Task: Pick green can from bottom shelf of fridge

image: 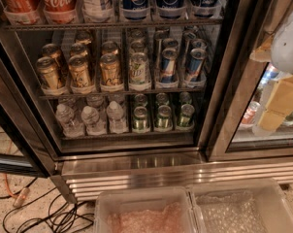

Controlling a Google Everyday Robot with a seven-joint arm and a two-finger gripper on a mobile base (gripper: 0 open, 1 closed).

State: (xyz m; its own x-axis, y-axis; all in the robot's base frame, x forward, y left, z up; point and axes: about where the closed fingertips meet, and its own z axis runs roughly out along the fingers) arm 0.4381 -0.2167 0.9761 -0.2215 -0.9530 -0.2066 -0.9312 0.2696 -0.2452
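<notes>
The fridge (137, 165) stands with its left bay in plain sight. Several green cans with silver tops stand on the right half of the bottom shelf (88, 136). The front row is at left (140, 119), middle (162, 117) and right (186, 115), with more cans behind them. My gripper (278, 108), tan below a white arm part (288, 42), hangs at the far right in front of the right glass door. It is well to the right of the green cans, at about their height, and it holds nothing that I can see.
Clear water bottles (93, 119) fill the bottom shelf's left half. The rack above holds gold-tan cans (79, 72) and blue-and-red cans (168, 66). A dark door post (219, 81) stands between the cans and my gripper. Two translucent bins (141, 212) sit low in front. Cables (44, 212) lie on the floor at left.
</notes>
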